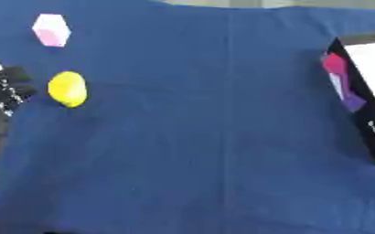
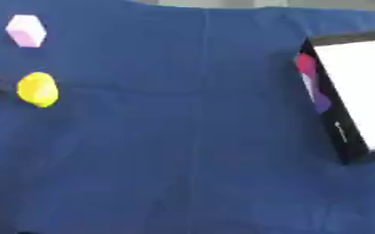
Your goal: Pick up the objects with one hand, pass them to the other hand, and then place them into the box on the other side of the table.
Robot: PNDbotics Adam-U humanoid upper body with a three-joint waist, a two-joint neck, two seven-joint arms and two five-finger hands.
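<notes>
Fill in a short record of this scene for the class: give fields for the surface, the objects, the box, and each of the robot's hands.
surface: blue cloth covering the table
objects: yellow rounded object; pink block beyond it, apart; pale yellow object at the left edge, partly hidden
box: black box, white inside, at the right edge, nothing seen in it
left hand: left hand at the left edge, beside the yellow object, fingers unclear
right hand: not in view

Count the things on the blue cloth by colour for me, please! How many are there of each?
Yellow: 1, the yellow lump
Pink: 1, the pink block
Black: 1, the black box with a white inside
Pale yellow: 1, the partly hidden object at the left edge
Total: 4 things on the blue cloth
</notes>
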